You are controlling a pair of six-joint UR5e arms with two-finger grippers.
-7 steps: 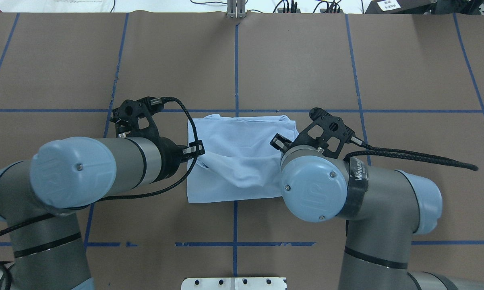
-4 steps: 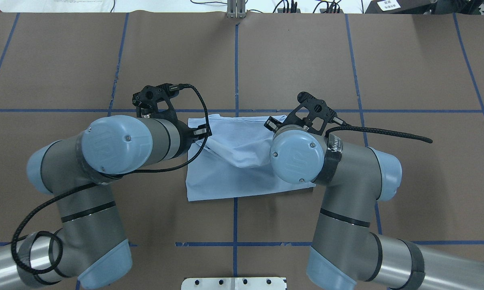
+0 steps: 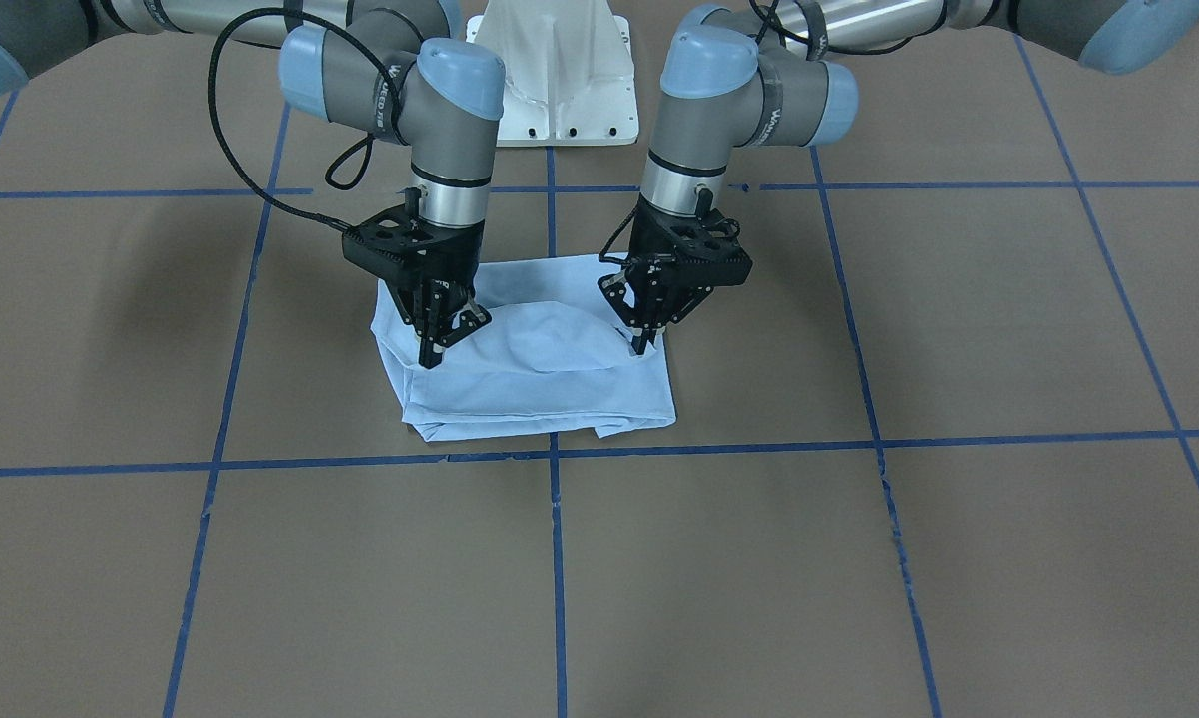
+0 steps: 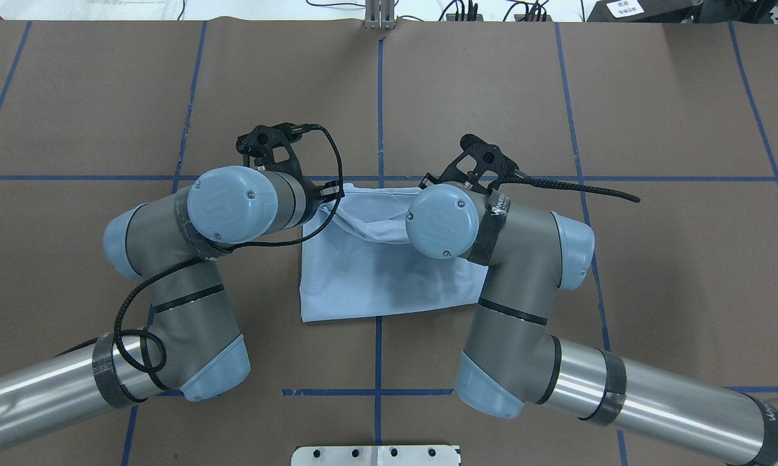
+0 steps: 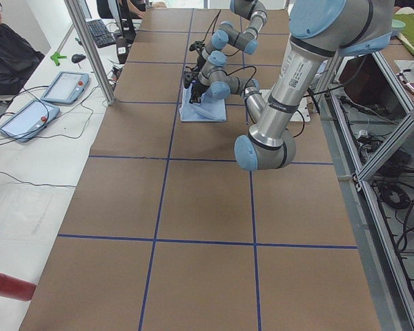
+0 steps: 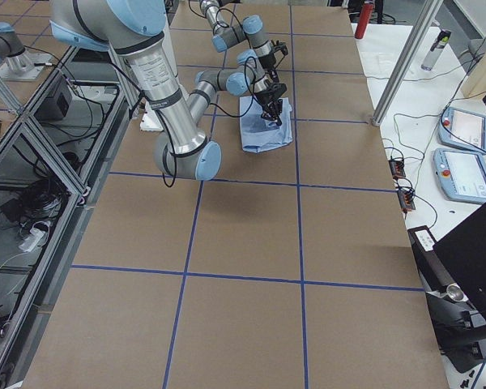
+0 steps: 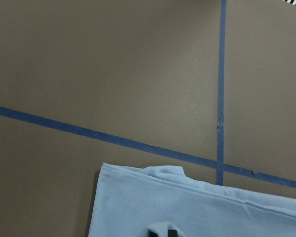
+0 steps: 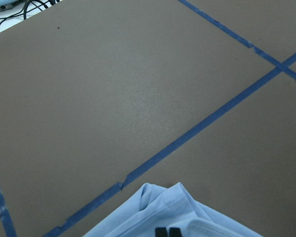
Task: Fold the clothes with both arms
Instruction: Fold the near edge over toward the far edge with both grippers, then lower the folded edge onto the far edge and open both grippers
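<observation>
The light blue T-shirt [image 3: 540,389] lies folded into a small rectangle on the brown table; it also shows in the overhead view [image 4: 376,285]. Its collar, print and label are hidden. My left gripper [image 3: 643,342] is shut on a raised fold at the shirt's left edge. My right gripper [image 3: 432,357] is shut on the same fold at the right edge. The cloth sags in a ridge between them. In the overhead view the wrists cover both grippers. The left wrist view shows the shirt's far edge [image 7: 197,197], and the right wrist view shows its corner [image 8: 163,202].
The white pedestal base [image 3: 558,80] stands behind the shirt. Blue tape lines [image 3: 550,454] cross the table just beyond the shirt's far edge. A seated person [image 5: 3,48] and teach pendants [image 5: 58,86] are at the side bench. A red cylinder [image 5: 7,285] lies at the table's left end.
Both arms have moved away from the robot's base towards the shirt's far edge, carrying the gripped fold with them over the lower layer. The two grippers have also come closer together.
</observation>
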